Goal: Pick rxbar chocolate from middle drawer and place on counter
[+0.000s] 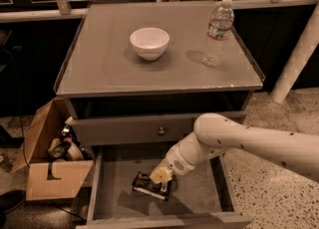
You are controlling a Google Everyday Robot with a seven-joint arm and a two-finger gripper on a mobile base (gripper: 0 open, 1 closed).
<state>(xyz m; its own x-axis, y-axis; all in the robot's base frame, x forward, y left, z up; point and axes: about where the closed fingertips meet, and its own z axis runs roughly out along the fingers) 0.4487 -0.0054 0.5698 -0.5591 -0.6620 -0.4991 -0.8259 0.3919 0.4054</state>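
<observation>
The rxbar chocolate (145,186), a flat black bar, is held above the grey floor of the open middle drawer (114,173), left of centre. My gripper (158,179) reaches down into the drawer from the right on a white arm and sits right over the bar's right end, holding it. The counter (104,63) spreads above as a wide grey top with thin raised side rims.
A white bowl (149,43) stands at the counter's middle back and a clear water bottle (218,32) at its right. A drawer front with a round knob (161,131) is shut above the open drawer. An open cardboard box (47,166) with clutter sits on the floor to the left.
</observation>
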